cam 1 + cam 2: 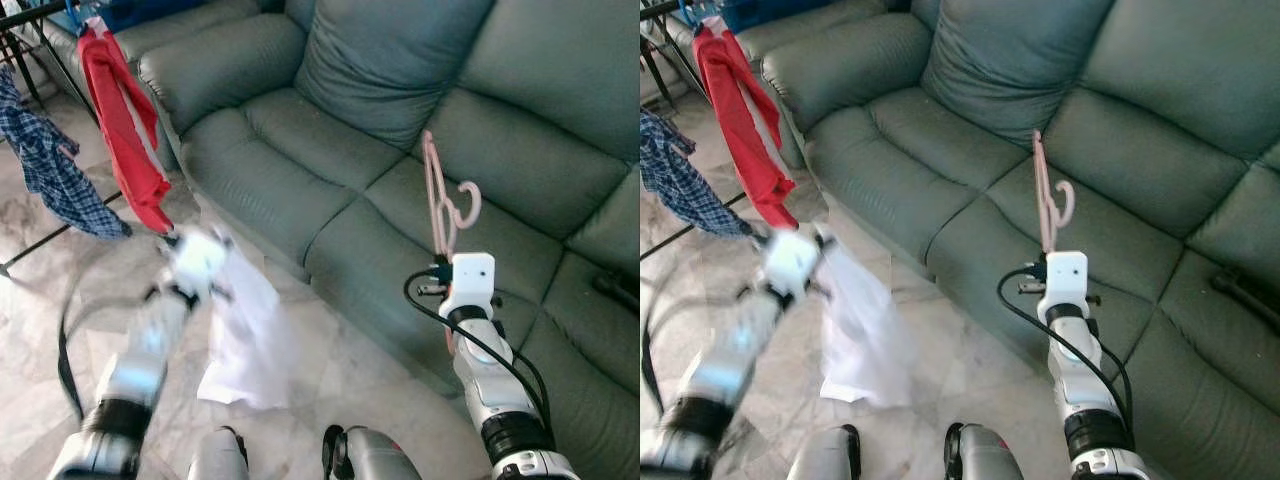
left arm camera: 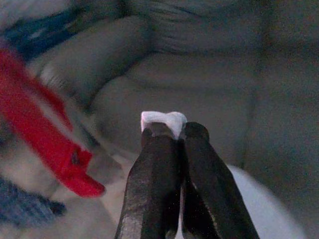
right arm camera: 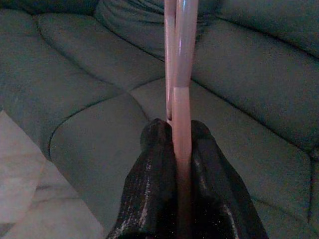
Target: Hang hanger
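Hanger, thin pink plastic (image 1: 441,200) | your right gripper (image 3: 182,129) clenches it upright, ready for dressing | left gripper (image 2: 170,130) pinches white cloth garment (image 1: 245,330) clear of floor.

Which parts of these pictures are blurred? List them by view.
Left eye view: the left claw and white cloth are motion-smeared, the right claw and pink hanger sharp. Left wrist view: fingers crisp, red garment and sofa blurred, dim. Right wrist view: sharp, dim.

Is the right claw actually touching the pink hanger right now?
Touching. The right wrist view shows the right claw with both black fingers pressed against the pink hanger, no gap on either side.
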You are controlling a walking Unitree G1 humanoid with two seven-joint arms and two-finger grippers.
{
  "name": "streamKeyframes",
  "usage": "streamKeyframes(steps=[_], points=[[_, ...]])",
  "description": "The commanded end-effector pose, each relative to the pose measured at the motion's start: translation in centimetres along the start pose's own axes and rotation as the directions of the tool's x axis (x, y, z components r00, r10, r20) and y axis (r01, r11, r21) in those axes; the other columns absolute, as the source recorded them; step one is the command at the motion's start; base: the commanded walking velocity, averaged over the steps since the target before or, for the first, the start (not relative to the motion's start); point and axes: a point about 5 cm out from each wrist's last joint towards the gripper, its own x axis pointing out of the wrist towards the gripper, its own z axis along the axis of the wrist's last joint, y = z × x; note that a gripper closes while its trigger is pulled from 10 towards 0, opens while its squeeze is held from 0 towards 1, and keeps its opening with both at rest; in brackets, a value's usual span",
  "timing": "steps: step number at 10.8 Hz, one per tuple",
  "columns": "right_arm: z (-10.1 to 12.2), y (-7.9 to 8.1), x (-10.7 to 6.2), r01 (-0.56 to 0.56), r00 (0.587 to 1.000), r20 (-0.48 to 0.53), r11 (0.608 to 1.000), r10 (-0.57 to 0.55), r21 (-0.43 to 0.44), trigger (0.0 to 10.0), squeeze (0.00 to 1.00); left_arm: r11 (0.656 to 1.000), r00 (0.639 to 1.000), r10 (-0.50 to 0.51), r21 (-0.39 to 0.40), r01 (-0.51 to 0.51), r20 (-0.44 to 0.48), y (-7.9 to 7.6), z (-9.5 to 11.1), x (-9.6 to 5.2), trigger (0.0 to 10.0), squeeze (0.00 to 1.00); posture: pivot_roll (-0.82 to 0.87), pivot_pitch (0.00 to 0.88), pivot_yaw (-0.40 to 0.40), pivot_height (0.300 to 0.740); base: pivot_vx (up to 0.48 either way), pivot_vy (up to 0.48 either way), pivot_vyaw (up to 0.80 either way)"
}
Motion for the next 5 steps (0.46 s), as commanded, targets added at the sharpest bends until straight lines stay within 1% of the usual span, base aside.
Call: streamKeyframes(steps=[1,2,3,4,5], points=[[0.7,-0.1,0.3,-0.008,1.000,0.018,1.000,0.008,-0.011,10.0,0.00,0.961,0.980,0.196,-0.206,-0.185,0.033,2.2,1.9,1.2,10.0,0.00,0.00,0.158,-0.067,0.740,0.000,0.000,0.00],[0.9,-0.2,0.3,-0.012,1.000,0.023,1.000,0.012,-0.010,10.0,0.00,0.926,0.964,0.265,-0.282,-0.250,0.018,3.0,2.3,1.5,10.0,0.00,0.00,0.157,-0.067,0.740,0.000,0.000,0.00],[1.1,0.2,0.3,-0.033,0.999,0.041,0.999,0.034,-0.028,10.0,0.00,0.897,0.979,0.202,-0.408,-0.170,0.036,2.8,3.6,2.6,10.0,0.00,0.00,0.151,-0.064,0.740,0.000,0.000,0.00],[1.0,0.5,0.2,-0.038,0.998,0.041,0.999,0.040,-0.028,10.0,0.00,0.904,0.971,-0.197,-0.358,0.234,0.138,-0.3,4.2,2.3,10.0,0.00,0.00,0.147,-0.060,0.740,0.000,0.000,0.00],[1.1,0.6,0.2,-0.043,0.998,0.045,0.999,0.044,-0.030,10.0,0.00,0.822,0.824,-0.567,-0.073,0.565,-0.001,-2.2,1.7,-0.2,10.0,0.00,-0.01,0.144,-0.053,0.740,0.000,0.000,0.00]])
